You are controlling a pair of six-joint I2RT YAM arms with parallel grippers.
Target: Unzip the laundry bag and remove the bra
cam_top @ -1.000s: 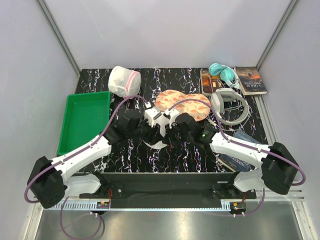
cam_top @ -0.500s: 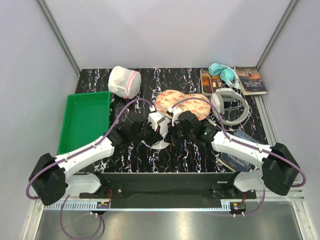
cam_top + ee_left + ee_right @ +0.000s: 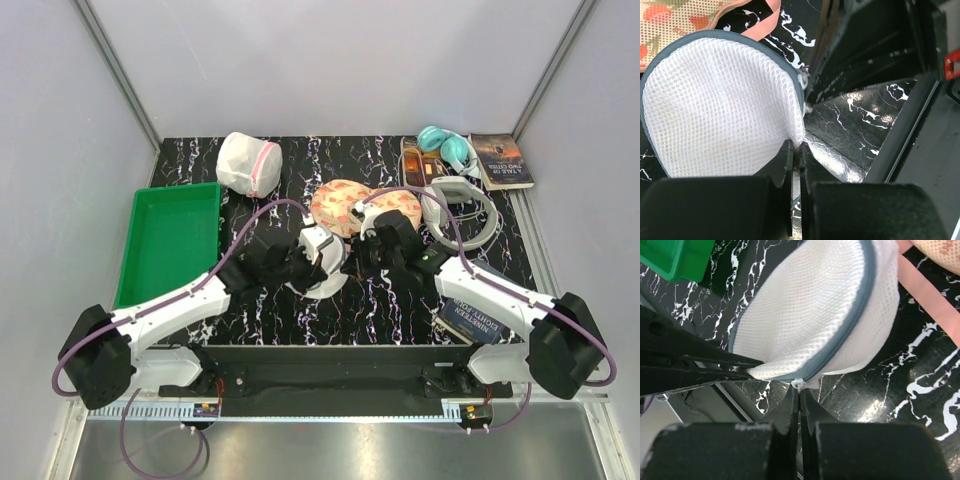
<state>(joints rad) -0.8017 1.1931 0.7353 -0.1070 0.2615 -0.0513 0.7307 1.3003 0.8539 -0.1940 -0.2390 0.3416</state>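
Note:
The laundry bag (image 3: 324, 281) is a round white mesh pouch with a grey zip band, lying mid-table between my two arms. My left gripper (image 3: 320, 268) is shut on the bag's mesh edge (image 3: 796, 146), with the dome (image 3: 720, 105) spread to its left. My right gripper (image 3: 353, 262) is shut on the small white zip pull (image 3: 798, 385) at the grey band (image 3: 840, 335). The left fingers (image 3: 695, 371) reach in from the left in the right wrist view. The bra is just behind the bag.
A green tray (image 3: 165, 240) lies at the left. A white mesh pouch with pink trim (image 3: 248, 163) stands at the back. A floral two-cup item (image 3: 365, 206) lies just behind the bag. White headphones (image 3: 460, 210), teal headphones (image 3: 447, 148) and books (image 3: 501, 160) sit at the right.
My left gripper has closed on the bag's edge. My right arm has shifted to the right, and the right wrist has moved closer to its base.

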